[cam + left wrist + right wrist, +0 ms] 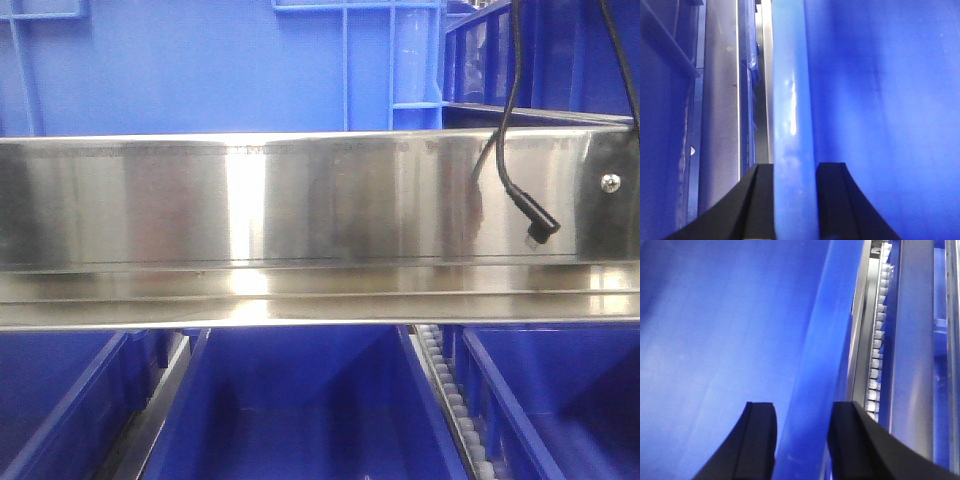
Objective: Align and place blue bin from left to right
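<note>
- The blue bin (pixel 300 400) sits on the upper level, above and behind the steel crossbeam (pixel 300 200). A neighbour bin stands on each side of it: left neighbour (pixel 50 400), right neighbour (pixel 570 400).
- Orientation: its side rims run front to back, parallel to the roller rail (pixel 445 390). Open side up. Front and rear ends are out of frame, so I cannot tell whether that is its long axis.
- Front view only: the beam, more blue crates (pixel 200 60) below it, and a black cable (pixel 510 150) hanging at right. Neither gripper shows here.
- Left wrist view only: the left gripper (pixel 796 170) straddles the bin's pale rim (pixel 792 100). Both black fingers (pixel 760 200) lie flush against it, clamped on the rim. A steel rail (pixel 720 125) lies to the outside.
- Right wrist view only: the right gripper (pixel 801 410) straddles the opposite rim (pixel 830 340). Its fingers (pixel 760 440) are closed on the rim with no visible gap. White rollers (pixel 879 330) run just beside the bin wall.
</note>
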### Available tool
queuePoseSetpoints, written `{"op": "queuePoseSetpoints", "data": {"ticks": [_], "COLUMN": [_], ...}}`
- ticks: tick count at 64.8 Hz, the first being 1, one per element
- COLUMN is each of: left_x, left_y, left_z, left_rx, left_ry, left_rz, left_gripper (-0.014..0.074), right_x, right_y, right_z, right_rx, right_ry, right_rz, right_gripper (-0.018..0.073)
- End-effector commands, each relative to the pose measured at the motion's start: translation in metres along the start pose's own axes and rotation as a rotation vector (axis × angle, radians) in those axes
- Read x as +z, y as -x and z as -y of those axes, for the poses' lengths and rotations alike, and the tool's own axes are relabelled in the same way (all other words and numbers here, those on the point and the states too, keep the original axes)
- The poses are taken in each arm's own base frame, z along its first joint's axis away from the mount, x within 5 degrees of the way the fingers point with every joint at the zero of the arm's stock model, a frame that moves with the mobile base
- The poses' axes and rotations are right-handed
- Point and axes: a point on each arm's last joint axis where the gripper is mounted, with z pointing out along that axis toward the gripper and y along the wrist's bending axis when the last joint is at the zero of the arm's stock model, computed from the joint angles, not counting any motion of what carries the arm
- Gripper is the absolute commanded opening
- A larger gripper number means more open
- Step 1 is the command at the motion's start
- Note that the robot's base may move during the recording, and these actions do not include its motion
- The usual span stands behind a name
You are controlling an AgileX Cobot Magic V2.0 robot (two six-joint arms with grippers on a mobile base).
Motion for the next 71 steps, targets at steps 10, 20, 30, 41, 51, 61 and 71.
{"op": "queuePoseSetpoints", "data": {"ticks": [10,20,30,41,51,61,71], "left_x": [-0.037,-0.067,-0.094,-0.127,-0.155,-0.162,-0.161], "left_y": [-0.002,-0.007,-0.01,-0.01,-0.007,-0.005,-0.005], "left_z": [0.013,0.022,0.03,0.034,0.034,0.033,0.033], "left_rx": [0.022,0.044,0.016,0.015,-0.004,-0.009,-0.008], "left_ry": [-0.058,-0.077,-0.106,-0.112,-0.114,-0.121,-0.121], "left_rz": [0.078,0.14,0.204,0.298,0.391,0.417,0.415], "left_gripper": [-0.0008,-0.0008,-0.0008,-0.001,-0.001,-0.001,-0.001], "right_x": [-0.039,-0.071,-0.102,-0.135,-0.152,-0.153,-0.153], "right_y": [0.006,0.005,0.003,-0.001,-0.004,-0.004,-0.004], "right_z": [0.004,0.005,0.007,0.006,0.008,0.009,0.009], "right_rx": [0.002,-0.016,-0.021,-0.027,-0.026,-0.027,-0.027], "right_ry": [-0.021,-0.015,-0.001,0.018,0.021,0.012,0.012], "right_rz": [0.117,0.178,0.242,0.31,0.343,0.348,0.348], "right_gripper": [-0.0079,-0.0079,-0.0079,-0.0079,-0.0079,-0.0079,-0.0079]}}
